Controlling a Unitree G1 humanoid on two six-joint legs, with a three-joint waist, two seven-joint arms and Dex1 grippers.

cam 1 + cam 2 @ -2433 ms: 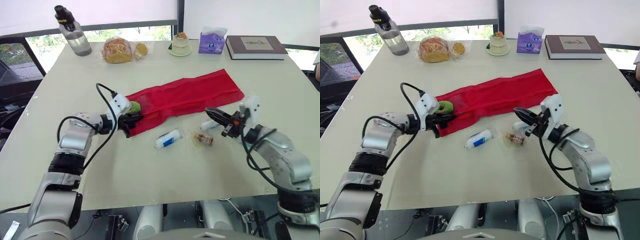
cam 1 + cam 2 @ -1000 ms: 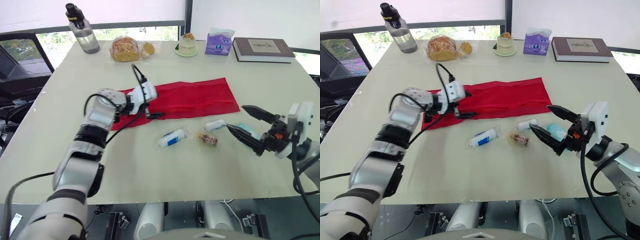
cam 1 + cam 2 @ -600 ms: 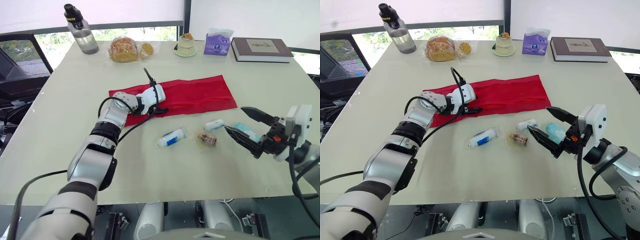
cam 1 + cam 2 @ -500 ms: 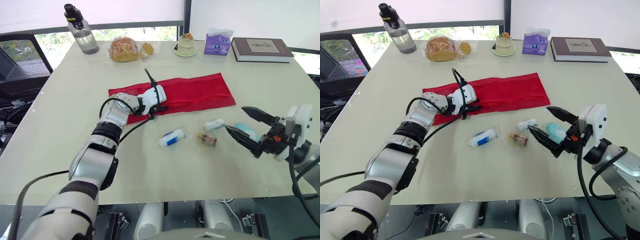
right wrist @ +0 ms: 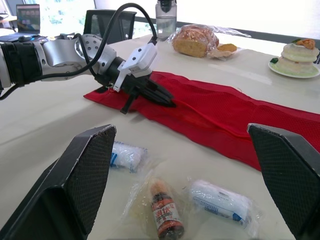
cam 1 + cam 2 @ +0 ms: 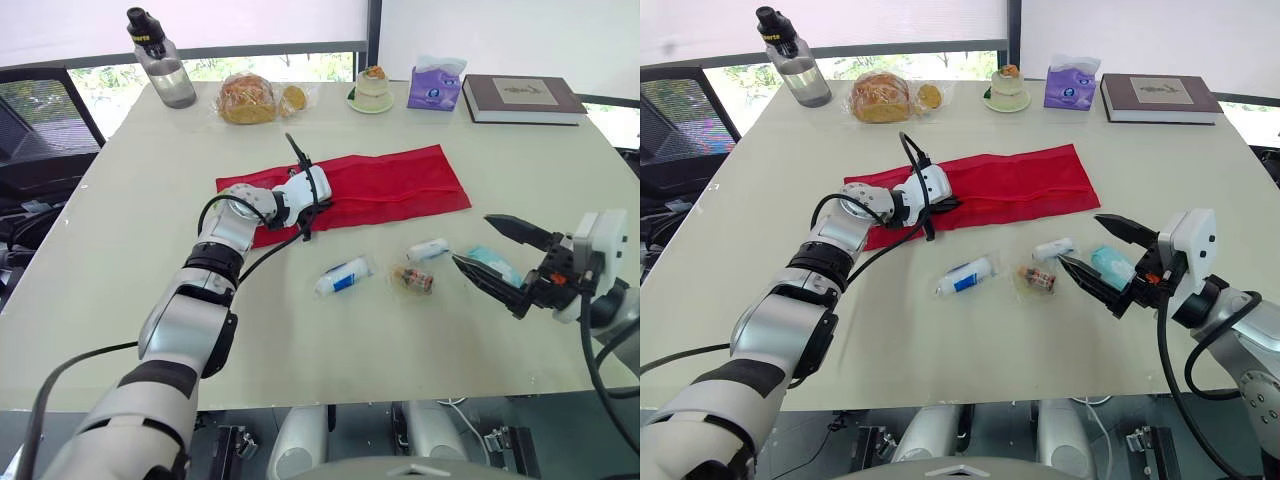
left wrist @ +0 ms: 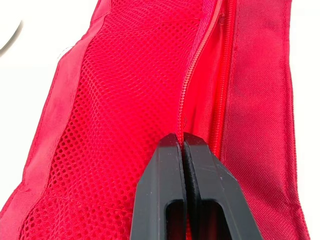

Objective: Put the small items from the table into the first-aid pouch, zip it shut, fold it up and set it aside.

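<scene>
The red mesh first-aid pouch (image 6: 390,185) lies flat across the middle of the table. My left gripper (image 7: 182,139) rests on its left part, shut on the zipper seam (image 7: 200,60). In front of the pouch lie a white and blue tube (image 6: 342,275), a small bottle in a clear bag (image 6: 412,279), a white roll (image 6: 428,249) and a teal packet (image 6: 490,262). My right gripper (image 6: 471,238) hovers wide open at the right, its fingers well above the table.
Along the table's far edge stand a water bottle (image 6: 160,60), bagged bread (image 6: 250,98), a small cake on a plate (image 6: 372,88), a purple tissue box (image 6: 435,85) and a brown book (image 6: 525,97). A black chair (image 6: 40,130) stands off the left side.
My left gripper moved from the pouch's left end rightwards along it and shut on the zipper seam. The right gripper drew back to the right and has opened.
</scene>
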